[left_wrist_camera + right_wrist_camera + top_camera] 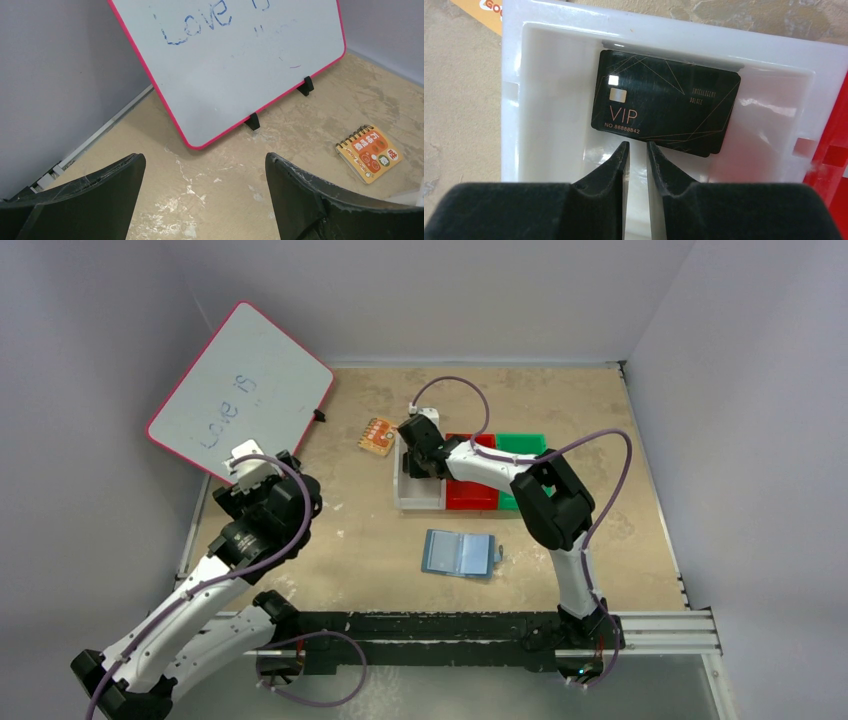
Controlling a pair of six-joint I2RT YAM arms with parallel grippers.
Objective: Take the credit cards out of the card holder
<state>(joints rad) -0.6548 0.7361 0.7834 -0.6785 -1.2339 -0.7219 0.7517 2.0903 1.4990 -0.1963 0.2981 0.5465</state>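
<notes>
Black VIP credit card [666, 107]: lies face-up in the white bin [549, 90], mid-worktop toward the far edge. Judged light, stiff and slick, so best pinched at its near long edge. A second card appears to lie beneath it.

Card holder [459, 553]: lies open, centre toward the near edge.

Right tool [636, 147]: jaws slightly apart, grasping nothing.

Left tool [205, 157]: released wide.

Worktop [350, 530]: scuffed, tan, walled on three sides.
</notes>
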